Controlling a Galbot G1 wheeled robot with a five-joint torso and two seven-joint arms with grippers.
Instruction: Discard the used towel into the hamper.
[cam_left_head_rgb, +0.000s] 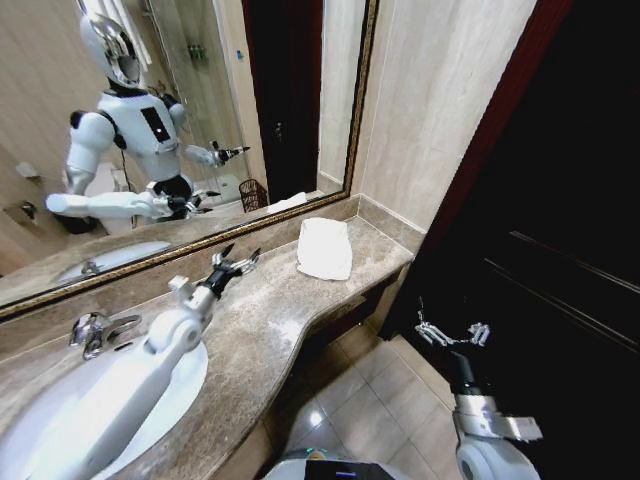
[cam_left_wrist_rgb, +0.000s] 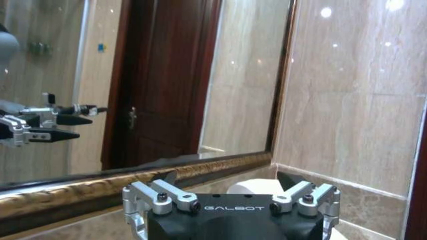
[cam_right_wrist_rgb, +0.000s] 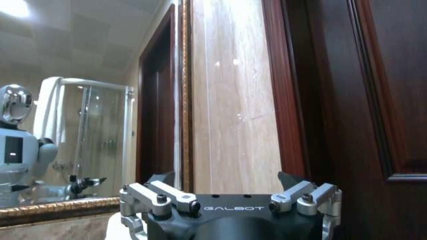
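The marble tabletop (cam_left_head_rgb: 250, 330) runs from the lower left of the head view to a curved front edge near the centre, ending at the side wall on the right. Below that edge, tiled floor (cam_left_head_rgb: 370, 410) lies open toward the dark door at right. One folded white towel (cam_left_head_rgb: 325, 248) lies flat at the tabletop's far right end, close to the mirror frame, with bare marble on its near side. One sink basin (cam_left_head_rgb: 150, 400) sits at lower left with one faucet (cam_left_head_rgb: 95, 330) behind it. One hamper (cam_left_head_rgb: 253, 194) appears as a small dark basket reflected in the mirror (cam_left_head_rgb: 200, 110), upper centre-left.

The left end effector (cam_left_head_rgb: 236, 263) hovers over the tabletop just left of the towel, fingers spread wide, holding nothing. The right end effector (cam_left_head_rgb: 452, 334) hangs over the floor beside the door, also spread wide and empty.
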